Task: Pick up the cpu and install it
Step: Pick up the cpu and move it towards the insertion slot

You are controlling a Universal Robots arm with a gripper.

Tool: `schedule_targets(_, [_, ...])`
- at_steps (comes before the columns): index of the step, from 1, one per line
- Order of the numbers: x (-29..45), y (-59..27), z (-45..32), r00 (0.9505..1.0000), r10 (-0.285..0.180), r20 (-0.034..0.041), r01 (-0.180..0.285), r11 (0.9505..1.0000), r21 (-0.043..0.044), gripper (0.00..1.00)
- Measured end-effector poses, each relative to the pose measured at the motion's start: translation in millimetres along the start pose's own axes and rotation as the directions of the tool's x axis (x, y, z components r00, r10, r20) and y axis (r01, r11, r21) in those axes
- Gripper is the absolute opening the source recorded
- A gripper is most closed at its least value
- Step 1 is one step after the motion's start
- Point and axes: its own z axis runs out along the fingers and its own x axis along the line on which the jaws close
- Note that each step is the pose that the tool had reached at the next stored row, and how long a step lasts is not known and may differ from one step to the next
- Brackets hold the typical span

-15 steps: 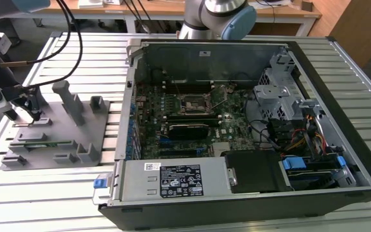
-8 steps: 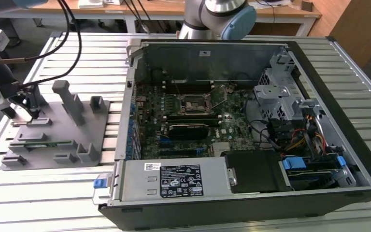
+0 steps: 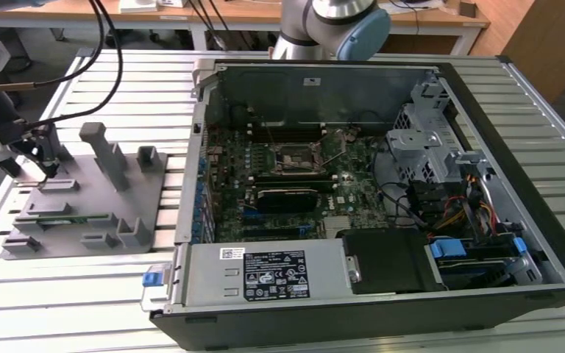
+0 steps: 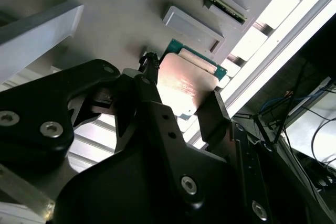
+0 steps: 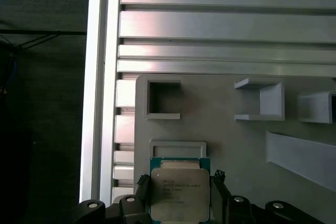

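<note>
Slatted metal table underneath. In both wrist views the cpu lies flat between the fingers of the gripper, which press on two opposite edges, over the grey fixture tray; whether it is lifted clear is hard to tell. Open computer case stands to the exterior view's right.

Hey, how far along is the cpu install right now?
Early stage. Done: the gripper sits around the cpu at the grey fixture tray, on the exterior view's left. In hand: I cannot tell whether it grips the chip yet. Left: the cpu is not yet in the open computer case, whose motherboard socket looks unfilled.
</note>
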Motion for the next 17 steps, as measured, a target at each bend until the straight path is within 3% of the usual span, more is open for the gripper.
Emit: schedule_targets(17, [0.2, 0.9, -12.8, 1.0, 0.0, 0.0, 0.0, 1.0, 0.0, 0.54])
